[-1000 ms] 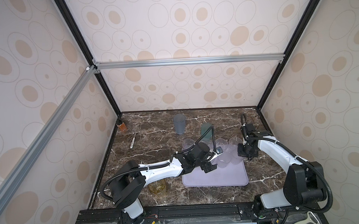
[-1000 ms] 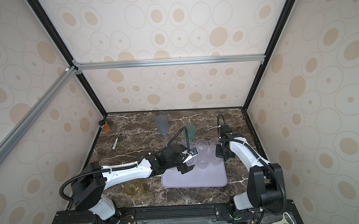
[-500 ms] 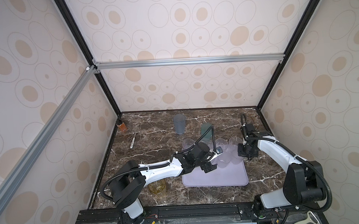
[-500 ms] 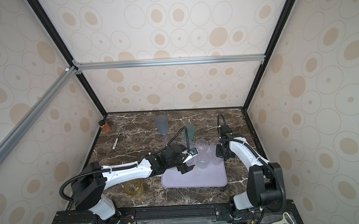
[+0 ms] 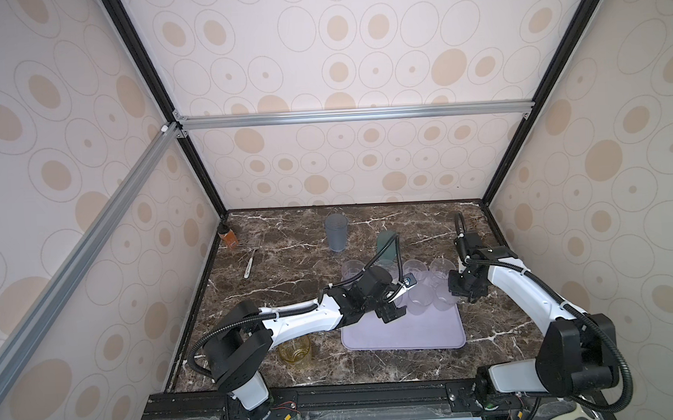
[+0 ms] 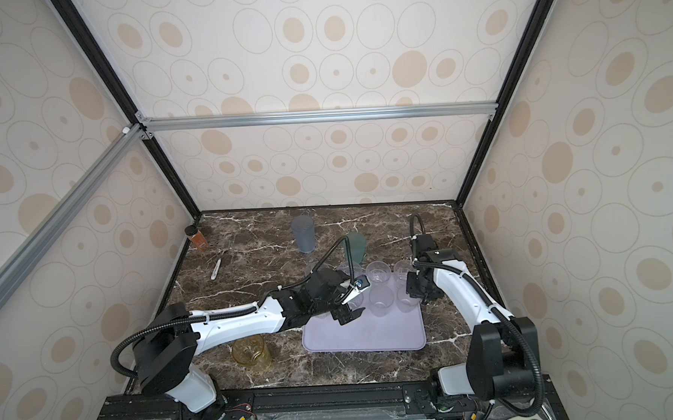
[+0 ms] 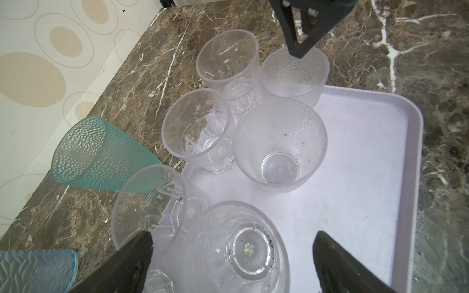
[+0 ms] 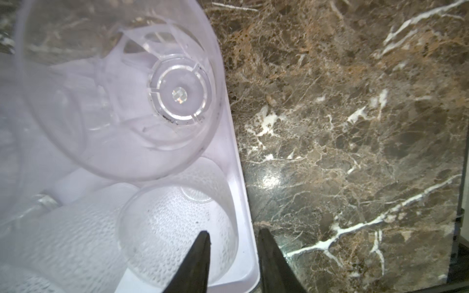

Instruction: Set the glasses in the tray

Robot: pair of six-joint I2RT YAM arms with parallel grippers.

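The lavender tray (image 5: 406, 336) (image 6: 368, 338) lies front middle, with several clear and frosted glasses bunched at its far end. My left gripper (image 5: 399, 300) (image 7: 233, 253) is wide open, a finger on each side of a clear faceted glass (image 7: 236, 248), touching neither side. My right gripper (image 5: 453, 287) (image 8: 233, 243) has its jaws apart across the wall of a frosted glass (image 8: 175, 228) at the tray's rim (image 8: 243, 203), one finger inside, one outside. Off the tray stand a teal glass (image 5: 385, 242), a tall blue-grey glass (image 5: 336, 232) and an amber-yellow glass (image 5: 294, 351).
A small amber bottle (image 5: 228, 237) stands in the far left corner, and a slim white utensil (image 5: 250, 263) lies near it. The patterned walls and black frame posts close in the marble table on three sides.
My right gripper's jaws have parted where they pinched the frosted glass's wall. The right arm has also shifted slightly to the right, and the left gripper stays wide open.
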